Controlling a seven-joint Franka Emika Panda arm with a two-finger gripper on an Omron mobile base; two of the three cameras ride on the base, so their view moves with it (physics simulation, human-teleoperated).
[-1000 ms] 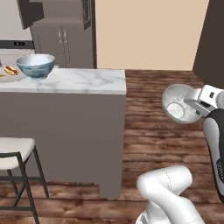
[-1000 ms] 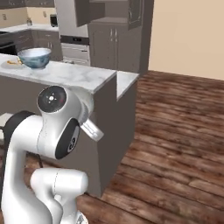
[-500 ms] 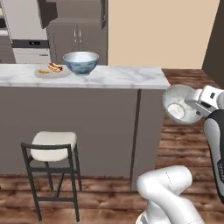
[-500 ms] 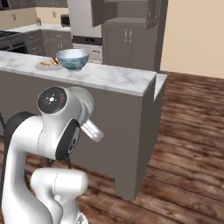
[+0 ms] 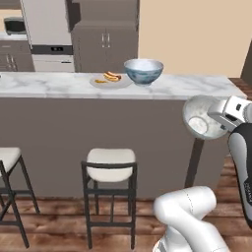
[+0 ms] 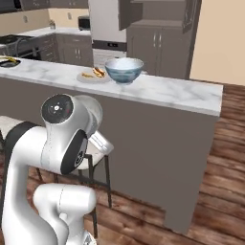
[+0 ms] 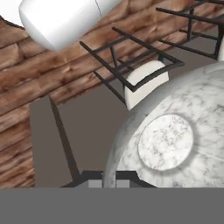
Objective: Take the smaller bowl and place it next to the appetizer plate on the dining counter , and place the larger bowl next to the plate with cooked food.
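Observation:
My gripper is shut on the rim of the smaller bowl, a grey-white speckled bowl held in the air in front of the right end of the dining counter, below its top. In the hand view the smaller bowl looms over the fingertips. The larger bowl, white with a blue-green pattern, stands on the counter right beside the plate with cooked food. The right base view shows the larger bowl, that plate and, far left on the counter, the dark appetizer plate.
Two bar stools stand against the counter's grey-brown front; one stool appears below the hand. Cabinets and an oven line the back wall. Wood floor lies around the counter's right end.
The whole picture has slid right: the base has driven along the counter's front, bringing the stools and the appetizer plate into sight. The smaller bowl stays in the shut gripper.

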